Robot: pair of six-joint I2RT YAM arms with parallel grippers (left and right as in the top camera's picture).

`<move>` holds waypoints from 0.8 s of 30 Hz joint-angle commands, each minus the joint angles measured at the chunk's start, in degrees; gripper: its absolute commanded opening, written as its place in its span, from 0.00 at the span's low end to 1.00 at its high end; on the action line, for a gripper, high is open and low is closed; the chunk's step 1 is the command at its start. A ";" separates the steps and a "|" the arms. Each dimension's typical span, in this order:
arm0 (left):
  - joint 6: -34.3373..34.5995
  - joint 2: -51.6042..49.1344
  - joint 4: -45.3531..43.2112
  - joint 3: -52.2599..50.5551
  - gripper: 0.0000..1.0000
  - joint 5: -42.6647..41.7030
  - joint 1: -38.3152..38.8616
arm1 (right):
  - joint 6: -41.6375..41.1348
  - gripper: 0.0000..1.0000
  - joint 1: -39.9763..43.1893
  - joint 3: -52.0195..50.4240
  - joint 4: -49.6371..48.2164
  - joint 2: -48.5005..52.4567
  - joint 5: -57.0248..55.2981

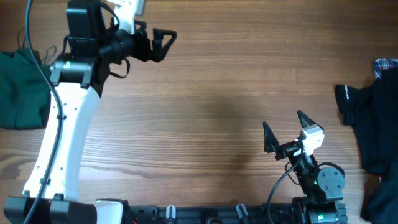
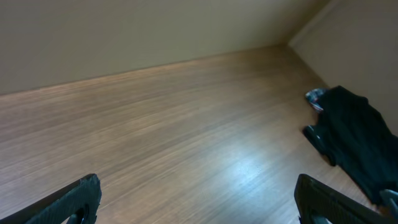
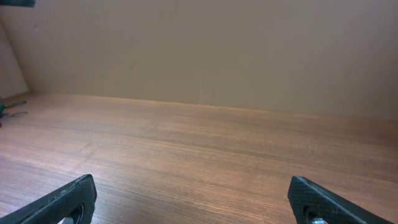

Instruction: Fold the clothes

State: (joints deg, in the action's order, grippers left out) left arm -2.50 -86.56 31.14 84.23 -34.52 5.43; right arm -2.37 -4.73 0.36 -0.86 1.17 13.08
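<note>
Overhead view: my left gripper (image 1: 168, 42) hangs over the far left of the desk (image 1: 211, 93), fingers spread wide, empty; my right gripper (image 1: 283, 119) hangs right of the desk's centre, fingers likewise wide, holding nothing; the dark green clothes (image 1: 18, 90) lie bunched at the desk's left edge, apart from both; a black garment (image 1: 373, 124) and plaid cloth (image 1: 387, 65) lie at the right edge.

Overhead: looks straight down on the table (image 1: 217, 93), seen from high up. Left wrist: high behind my left gripper (image 2: 198, 208), facing across the wood to the black garment (image 2: 354, 143), shared with overhead's right edge. Right wrist: low behind my right gripper (image 3: 193, 208), facing the wall (image 3: 199, 43).
</note>
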 commanded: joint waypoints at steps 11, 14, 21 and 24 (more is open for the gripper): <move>-0.26 15.47 -4.52 -29.51 1.00 12.17 1.20 | -0.72 1.00 -0.22 -0.04 -0.26 0.22 0.26; -0.26 18.27 -10.58 -38.18 1.00 12.13 1.20 | -0.72 1.00 -0.24 -0.04 -0.26 0.22 0.26; -0.22 26.58 -32.63 -60.70 1.00 12.09 1.22 | -0.74 1.00 -0.22 -0.04 -0.26 0.22 0.26; -0.22 31.93 -42.21 -70.71 1.00 12.07 1.22 | -0.72 1.00 -0.22 -0.04 -0.26 0.22 0.28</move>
State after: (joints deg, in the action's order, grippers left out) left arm -2.50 -59.53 -6.07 21.02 -22.46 6.48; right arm -2.37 -4.73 0.36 -0.86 1.28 13.08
